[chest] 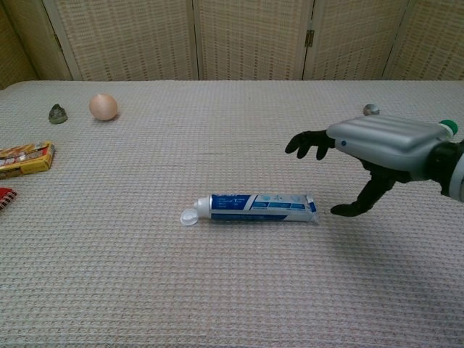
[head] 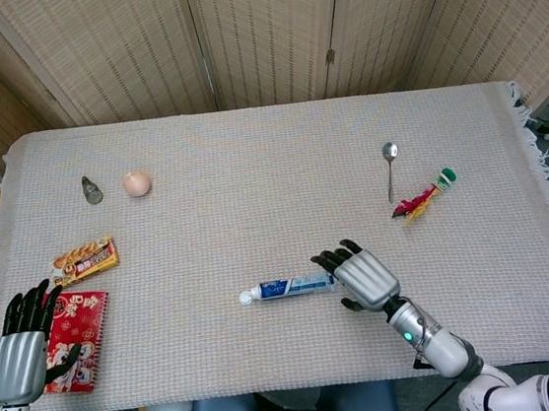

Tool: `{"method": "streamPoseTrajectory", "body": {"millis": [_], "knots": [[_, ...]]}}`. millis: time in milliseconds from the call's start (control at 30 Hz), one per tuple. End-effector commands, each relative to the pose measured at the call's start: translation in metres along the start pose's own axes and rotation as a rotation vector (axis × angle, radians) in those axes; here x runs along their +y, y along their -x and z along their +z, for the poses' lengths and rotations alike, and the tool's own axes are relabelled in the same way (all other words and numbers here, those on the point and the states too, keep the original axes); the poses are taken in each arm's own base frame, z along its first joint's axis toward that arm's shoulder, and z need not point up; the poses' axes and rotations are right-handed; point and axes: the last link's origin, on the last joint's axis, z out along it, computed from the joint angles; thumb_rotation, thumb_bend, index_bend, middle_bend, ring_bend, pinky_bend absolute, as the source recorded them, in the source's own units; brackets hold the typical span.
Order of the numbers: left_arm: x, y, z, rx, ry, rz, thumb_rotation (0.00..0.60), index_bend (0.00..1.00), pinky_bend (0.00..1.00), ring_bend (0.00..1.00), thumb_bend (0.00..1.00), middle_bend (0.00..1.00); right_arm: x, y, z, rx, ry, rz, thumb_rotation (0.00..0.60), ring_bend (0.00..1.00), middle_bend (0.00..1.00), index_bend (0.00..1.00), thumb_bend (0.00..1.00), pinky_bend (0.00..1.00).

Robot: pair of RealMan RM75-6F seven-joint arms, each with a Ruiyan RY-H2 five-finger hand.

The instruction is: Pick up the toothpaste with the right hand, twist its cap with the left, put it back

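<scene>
A: Where is the toothpaste (head: pixel 288 287)?
B: Flat on the table (head: pixel 248 149) at six o'clock of its middle, cap (chest: pixel 188 217) pointing to nine o'clock.
A: The right hand (head: pixel 354 273)?
B: At the tube's three o'clock end, fingers spread, holding nothing; it seems to float just above it.
A: The left hand (head: pixel 20 344)?
B: Over the red booklet (head: pixel 73 328), fingers apart, empty.

Tabletop (head: pixel 248 149) middle: open cloth around toothpaste (head: pixel 289 287). Obstacles: spoon (head: pixel 389 168) and toy (head: pixel 422 197) toward right edge; egg (head: pixel 136 183), snack pack (head: pixel 85 258), notebook (head: pixel 75 327) along left edge.
</scene>
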Motion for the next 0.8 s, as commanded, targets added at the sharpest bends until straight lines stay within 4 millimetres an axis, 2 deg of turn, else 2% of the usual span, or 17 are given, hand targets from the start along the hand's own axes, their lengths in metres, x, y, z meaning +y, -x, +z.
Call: {"method": "streamPoseTrajectory", "body": {"millis": [33,367,567,800], "knots": [[0.001,0.0,0.0,0.0,0.004,0.001,0.6,0.02,0.0,0.03,0.31,0.01,-0.021,0.008,0.022,-0.029,-0.039,-0.048,0.6,0.26,0.26,0.22,0.29,0.16],[-0.002,0.001,-0.001,-0.006,-0.004,0.004,0.6,0.02,0.0,0.03,0.31,0.01,-0.044,0.018,0.055,-0.062,-0.039,-0.091,0.6,0.32,0.32,0.3,0.29,0.21],[-0.003,0.002,-0.002,-0.009,-0.009,0.004,0.6,0.02,0.0,0.03,0.31,0.01,-0.049,0.022,0.068,-0.076,-0.031,-0.09,0.6,0.35,0.34,0.32,0.31,0.22],[-0.006,0.003,-0.002,-0.011,-0.016,0.005,0.6,0.02,0.0,0.03,0.31,0.01,-0.05,0.028,0.077,-0.093,-0.021,-0.074,0.6,0.39,0.37,0.37,0.38,0.28]]}}
